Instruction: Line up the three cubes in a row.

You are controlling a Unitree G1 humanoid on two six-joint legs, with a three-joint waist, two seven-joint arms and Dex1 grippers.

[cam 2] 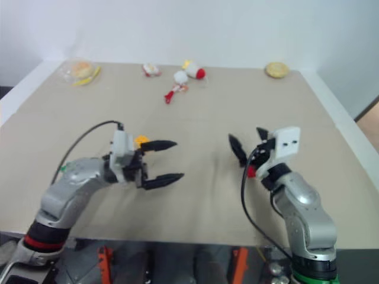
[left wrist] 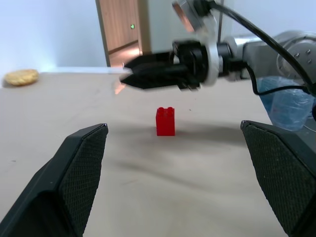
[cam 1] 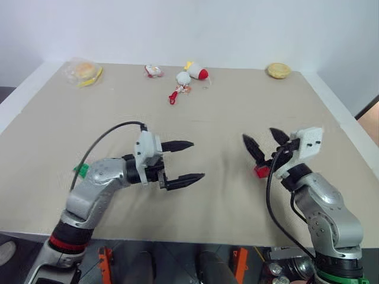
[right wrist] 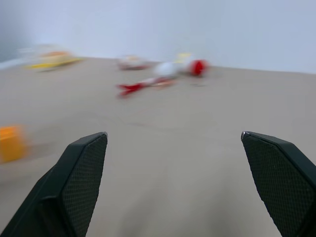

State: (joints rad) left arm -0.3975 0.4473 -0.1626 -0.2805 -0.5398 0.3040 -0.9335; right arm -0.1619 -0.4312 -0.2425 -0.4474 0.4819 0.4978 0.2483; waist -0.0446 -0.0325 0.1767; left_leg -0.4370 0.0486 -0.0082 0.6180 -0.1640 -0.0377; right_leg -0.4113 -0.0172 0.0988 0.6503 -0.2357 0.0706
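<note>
With both grippers' fingers spread, empty, your right gripper (cam 1: 265,144) prob. risks toppling the red cube (left wrist: 165,121) beneath.

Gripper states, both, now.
Left gripper: open, holding nothing.
Right gripper: open, holding nothing; red cube sits on the table beneath it.

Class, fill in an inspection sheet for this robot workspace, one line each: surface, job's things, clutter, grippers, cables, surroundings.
Surface: beige tabletop, flat.
Job's things: red studded plastic cube upright beside the right gripper; yellow-orange plastic cube behind the left gripper; green plastic cube by the left arm. All apart, not in a row.
Clutter: white-and-red plush toys, wrapped burger-like item, round yellowish bun along the far edge.
Grippers: left gripper open, empty; right gripper open, empty.
Cables: black cable looping off each wrist.
Surroundings: white wall; wooden door.
</note>
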